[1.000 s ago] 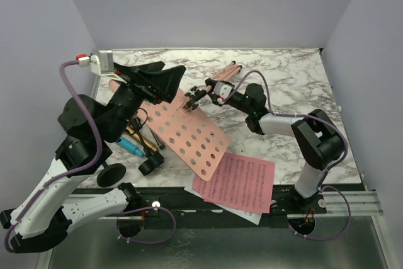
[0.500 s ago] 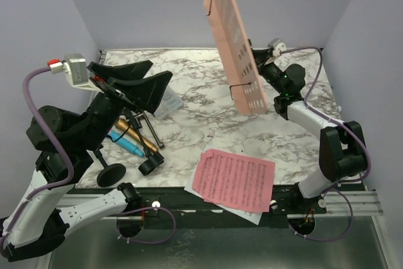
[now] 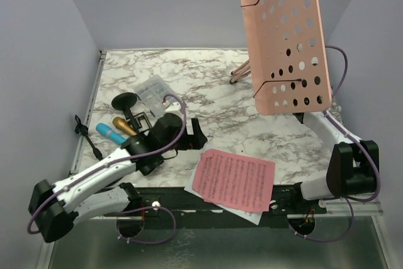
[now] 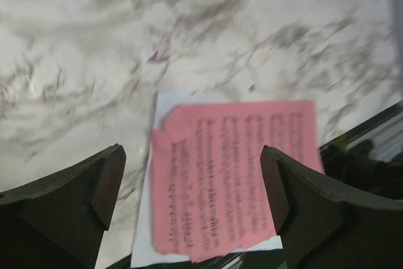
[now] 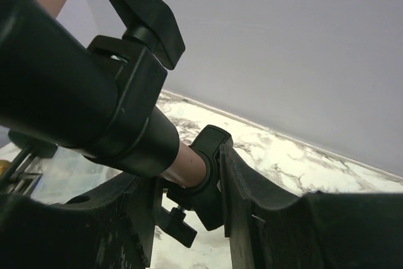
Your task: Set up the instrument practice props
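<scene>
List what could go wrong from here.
1. The right gripper holds the rack high by its pole alone; it may swing or slip.
2. The legs look bunched together, so set down now it could topple.
3. The left gripper hangs open over the pink page, stacked on a white page at the table edge; a grab may drag both off.

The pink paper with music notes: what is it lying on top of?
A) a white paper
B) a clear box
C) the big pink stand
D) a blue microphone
A: the left wrist view shows the pink paper resting on a white paper, whose edge sticks out along the pink one's left side.
</scene>
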Robot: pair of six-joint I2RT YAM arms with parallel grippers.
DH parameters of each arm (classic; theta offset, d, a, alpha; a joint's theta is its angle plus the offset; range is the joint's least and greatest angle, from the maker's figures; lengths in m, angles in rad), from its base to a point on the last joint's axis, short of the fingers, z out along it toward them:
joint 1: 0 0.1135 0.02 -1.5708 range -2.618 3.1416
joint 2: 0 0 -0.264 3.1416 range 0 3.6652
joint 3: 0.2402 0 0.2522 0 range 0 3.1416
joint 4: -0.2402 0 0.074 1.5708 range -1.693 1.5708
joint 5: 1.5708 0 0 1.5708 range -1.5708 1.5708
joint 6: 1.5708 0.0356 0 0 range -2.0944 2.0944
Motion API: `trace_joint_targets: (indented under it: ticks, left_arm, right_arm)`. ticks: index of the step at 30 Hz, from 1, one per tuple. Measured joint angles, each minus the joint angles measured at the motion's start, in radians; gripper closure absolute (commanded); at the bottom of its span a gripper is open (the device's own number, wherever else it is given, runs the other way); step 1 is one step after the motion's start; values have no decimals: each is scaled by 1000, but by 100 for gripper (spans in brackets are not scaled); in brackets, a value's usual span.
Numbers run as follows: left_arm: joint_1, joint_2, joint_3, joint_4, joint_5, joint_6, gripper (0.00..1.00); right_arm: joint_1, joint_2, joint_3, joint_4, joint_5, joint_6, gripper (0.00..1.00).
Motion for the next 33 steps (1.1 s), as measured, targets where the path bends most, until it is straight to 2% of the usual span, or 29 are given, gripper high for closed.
trace_joint_targets:
  ticks: [6,13,14,16,18,20,25,29,33]
  left_arm:
    - [1,219,-204,95,120,-106,1]
    - [-2,425,-229,312,203,-130,1]
    - [-2,455,-219,341,204,-130,2]
    - [-8,486,-196,372,199,-125,12]
    - [-31,548,-163,409,173,-117,27]
    - [-57,589,-134,418,135,-111,33]
    - [-127,703,-39,400,-37,-119,42]
    - [-146,760,-4,409,-142,-151,45]
    - [-147,845,68,384,-268,-186,52]
  right_arm:
    - [5,0,0,-14,-83,4,100]
    - [5,0,5,-19,-137,-3,100]
    - [5,0,6,-21,-138,-5,100]
    - [5,0,7,-23,-143,-10,100]
    - [5,0,7,-23,-146,-13,100]
    - [5,0,8,-24,-149,-16,100]
    - [5,0,9,-25,-155,-18,100]
    - [5,0,9,-25,-156,-19,100]
    - [5,0,9,-24,-156,-18,100]
